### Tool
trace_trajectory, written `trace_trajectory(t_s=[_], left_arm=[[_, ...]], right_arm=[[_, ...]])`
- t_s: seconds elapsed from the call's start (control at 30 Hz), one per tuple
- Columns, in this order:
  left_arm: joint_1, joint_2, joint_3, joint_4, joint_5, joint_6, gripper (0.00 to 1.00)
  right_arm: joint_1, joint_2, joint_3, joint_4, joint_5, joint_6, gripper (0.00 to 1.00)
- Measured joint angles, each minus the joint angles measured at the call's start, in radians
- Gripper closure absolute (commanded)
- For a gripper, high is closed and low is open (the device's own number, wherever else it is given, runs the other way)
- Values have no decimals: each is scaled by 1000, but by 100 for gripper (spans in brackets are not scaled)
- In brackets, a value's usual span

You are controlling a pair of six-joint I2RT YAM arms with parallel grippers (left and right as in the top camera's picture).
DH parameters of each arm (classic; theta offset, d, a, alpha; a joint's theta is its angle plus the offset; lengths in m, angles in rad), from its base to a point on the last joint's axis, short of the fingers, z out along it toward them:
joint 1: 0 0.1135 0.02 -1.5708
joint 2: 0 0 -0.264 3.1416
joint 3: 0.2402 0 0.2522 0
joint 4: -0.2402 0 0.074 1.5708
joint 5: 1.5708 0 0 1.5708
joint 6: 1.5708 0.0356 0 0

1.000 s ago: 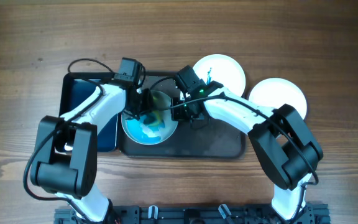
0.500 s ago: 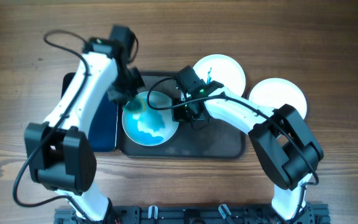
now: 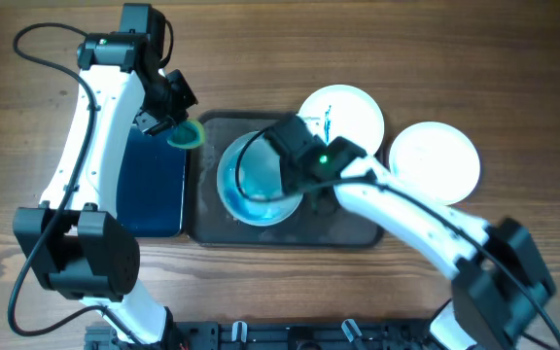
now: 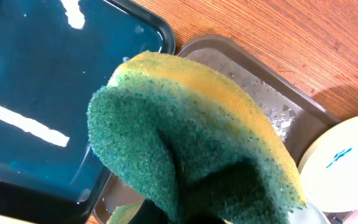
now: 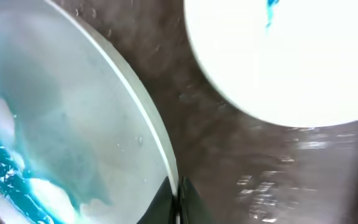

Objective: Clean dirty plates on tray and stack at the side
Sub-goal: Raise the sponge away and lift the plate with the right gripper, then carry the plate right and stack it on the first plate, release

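You have three round plates [image 3: 436,157], the glossy blue-smeared plate [image 3: 251,175] pinched by your right end effector [image 3: 299,192], your left end effector [image 3: 173,124] clenching one coarse green-yellow sponge [image 4: 197,143].

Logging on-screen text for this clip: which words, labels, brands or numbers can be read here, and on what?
None: no readable text on the sponge, the large blue-smeared plate or the dark tray in any view.
Blue marks on the rear white plate: smears, not writing.
White streaks on the blue tray: they look like glare, not lettering.
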Motion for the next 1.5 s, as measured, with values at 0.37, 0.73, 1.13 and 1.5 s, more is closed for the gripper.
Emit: trace_trajectory(t_s=[0.37,0.73,1.13,1.5], left_arm=[[0,0,0,5,0,3,96],[0,0,0,13,0,4,96],[0,0,-5,8,0,4,96],[-1,0,-5,8,0,4,96]], right_arm=[[317,-50,-1,-30,864,-110,96],[468,-50,-2,299,1188,-576,96],[449,-50,-2,177,1027,-506,96],[81,-236,16,18,169,-100,96]])
